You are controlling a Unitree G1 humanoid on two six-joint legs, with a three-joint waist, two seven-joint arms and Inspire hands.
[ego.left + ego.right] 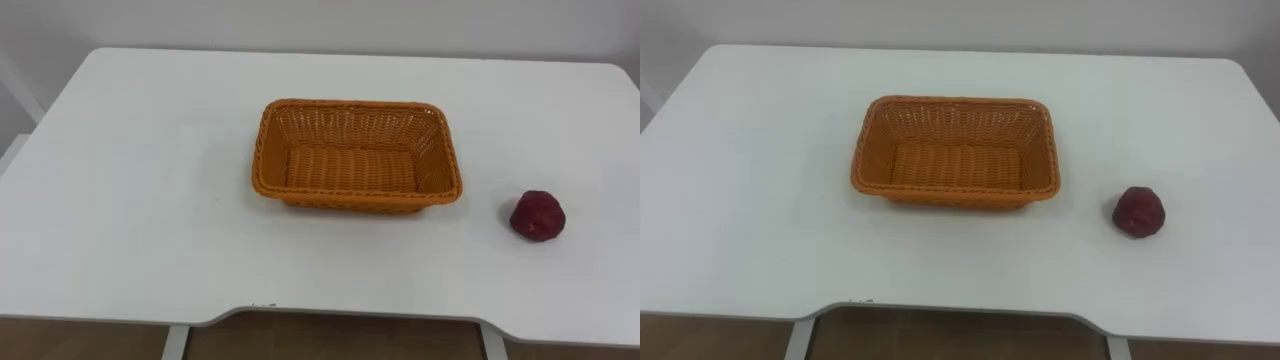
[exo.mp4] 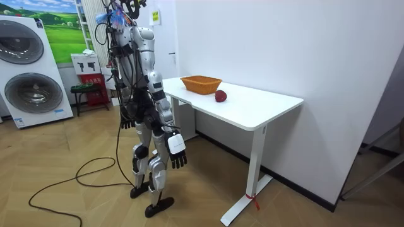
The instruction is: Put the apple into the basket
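Note:
A dark red apple lies on the white table, to the right of the basket and apart from it. The orange wicker basket stands empty near the table's middle. In the room view I stand at the table's long front side, facing it, with both arms hanging down. My right hand hangs by my thigh, on the side nearer the camera, fingers relaxed and open, holding nothing. My left hand hangs at my far side, also relaxed and empty. Apple and basket sit before me on the tabletop.
The table's front edge has a shallow cut-out before me. A white wall runs behind the table. Washing machines and a small stool stand behind me.

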